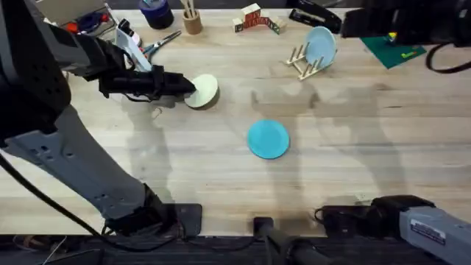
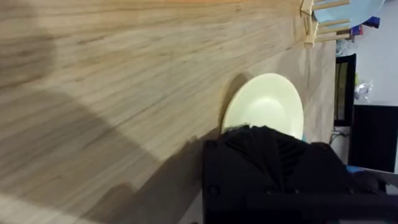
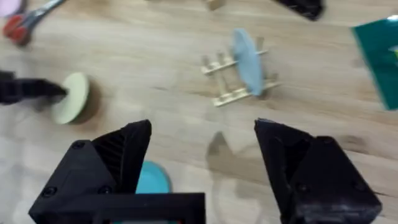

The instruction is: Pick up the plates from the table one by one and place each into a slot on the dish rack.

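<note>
Cream plate [image 1: 204, 91]: gripped at its rim by left jaws [image 1: 188, 85], tilted above desk [image 1: 353, 147]. Blue plate [image 1: 268, 139]: flat, mid-desk. Right jaws [image 3: 202, 158]: wide, empty. Rack [image 1: 303, 63]: 1 slot taken. Risk: thin edge grip, slippage judged likely in transit

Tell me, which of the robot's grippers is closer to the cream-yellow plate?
Left. The left gripper is shut on the cream-yellow plate, holding its edge. The right gripper is open, well away from it, with the turquoise plate nearer.

Left arm extended, right arm moving.
Left gripper [image 1: 190, 86] reaches toward 1 o'clock from its base, fingers clamped; right gripper [image 3: 202, 163] jaws spread wide.
</note>
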{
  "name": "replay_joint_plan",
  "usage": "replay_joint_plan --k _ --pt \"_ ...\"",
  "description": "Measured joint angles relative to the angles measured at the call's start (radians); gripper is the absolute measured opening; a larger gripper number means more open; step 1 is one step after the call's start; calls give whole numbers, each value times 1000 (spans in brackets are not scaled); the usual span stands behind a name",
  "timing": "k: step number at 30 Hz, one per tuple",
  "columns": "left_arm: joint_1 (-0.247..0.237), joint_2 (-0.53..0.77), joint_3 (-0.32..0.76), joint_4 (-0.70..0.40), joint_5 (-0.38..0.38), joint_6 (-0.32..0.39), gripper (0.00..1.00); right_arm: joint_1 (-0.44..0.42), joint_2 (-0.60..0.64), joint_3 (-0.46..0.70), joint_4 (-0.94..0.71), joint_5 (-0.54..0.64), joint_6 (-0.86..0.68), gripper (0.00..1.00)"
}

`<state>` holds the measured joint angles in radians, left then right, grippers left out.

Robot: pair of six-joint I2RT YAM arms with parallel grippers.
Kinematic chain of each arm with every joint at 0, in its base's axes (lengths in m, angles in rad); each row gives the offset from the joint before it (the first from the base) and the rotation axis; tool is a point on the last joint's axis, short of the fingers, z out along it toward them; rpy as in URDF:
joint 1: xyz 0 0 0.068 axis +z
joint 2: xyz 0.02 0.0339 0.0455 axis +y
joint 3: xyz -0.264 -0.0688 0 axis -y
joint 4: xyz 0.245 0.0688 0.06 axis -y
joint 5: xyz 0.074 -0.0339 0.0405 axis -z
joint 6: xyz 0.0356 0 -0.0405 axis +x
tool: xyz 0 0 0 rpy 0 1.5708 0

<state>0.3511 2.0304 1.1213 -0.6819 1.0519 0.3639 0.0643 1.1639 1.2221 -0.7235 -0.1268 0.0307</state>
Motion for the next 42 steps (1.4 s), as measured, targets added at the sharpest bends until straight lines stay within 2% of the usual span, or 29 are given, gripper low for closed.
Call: replay_joint_plan --k 9,21,33,42 --pt "0 0 0 0 0 0 38 184 105 1 62 -62 144 996" --pt "0 0 0 0 0 1 38 415 371 2 395 -77 361 996" --pt "0 0 0 -1 0 1 38 505 615 2 611 -77 608 995" --pt "0 0 0 -1 0 1 39 563 711 2 691 -77 768 986"
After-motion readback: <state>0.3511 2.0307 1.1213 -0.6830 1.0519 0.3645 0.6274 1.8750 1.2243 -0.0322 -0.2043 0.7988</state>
